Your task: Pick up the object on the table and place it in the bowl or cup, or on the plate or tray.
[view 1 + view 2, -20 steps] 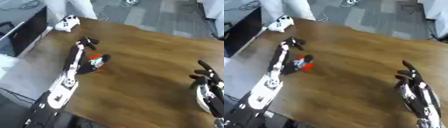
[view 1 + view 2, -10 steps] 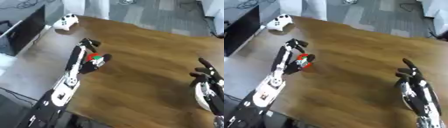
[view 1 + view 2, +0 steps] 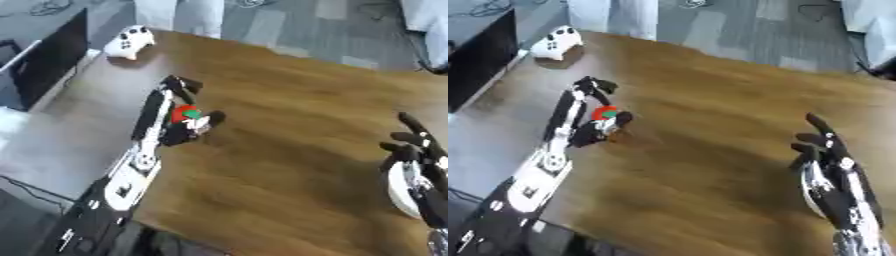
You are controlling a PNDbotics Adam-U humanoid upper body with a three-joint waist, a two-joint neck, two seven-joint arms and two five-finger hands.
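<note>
A small red and green object sits at the left side of the desk, and the left hand is above it, fingers not yet round it. Whether it is clear of the wood I cannot tell. So the pick-up looks under way, but still short of the grasp. A white bowl shows by the right hand, and the placing is all still to do. The right hand waits at the near right, fingers spread apart, holding nothing. A white game controller lies at the far left corner.
</note>
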